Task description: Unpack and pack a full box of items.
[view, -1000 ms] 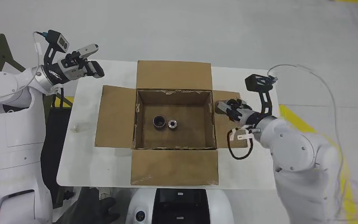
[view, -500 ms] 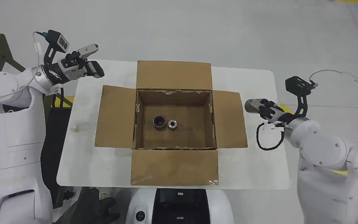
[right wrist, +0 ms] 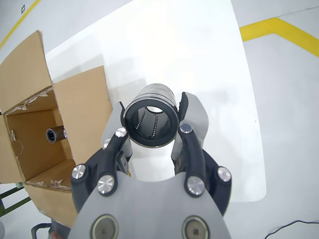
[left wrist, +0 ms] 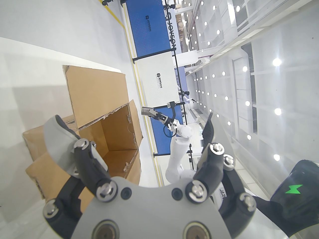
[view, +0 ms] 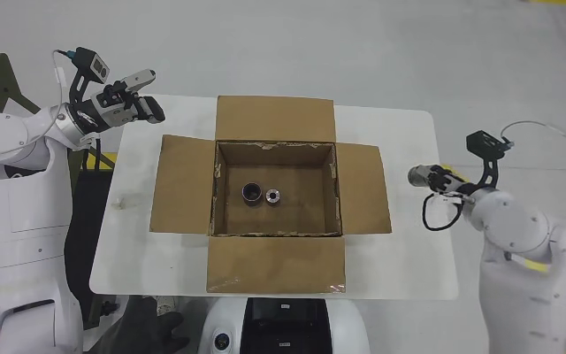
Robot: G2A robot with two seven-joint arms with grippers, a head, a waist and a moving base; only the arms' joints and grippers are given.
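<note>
1. the cardboard box (view: 275, 118) stands open in the middle of the table (view: 398, 257), with all four flaps folded out.
2. on its floor lie a dark cylinder (view: 253, 191) and a smaller silver ring (view: 273, 196), just beside each other, left of the centre.
3. the right gripper (right wrist: 152, 103) pinches a steel linear bearing (right wrist: 157, 91) by its sides, above the table's right edge and outside the box.
4. the left gripper (left wrist: 133, 125) hangs over the table's far left corner, jaws spread.

Box (view: 274, 119) open on table (view: 407, 257); sleeve (view: 253, 191) and ring (view: 273, 196) lie inside. Right gripper (view: 424, 176) grips a bearing (view: 415, 175) near the table's right edge.
</note>
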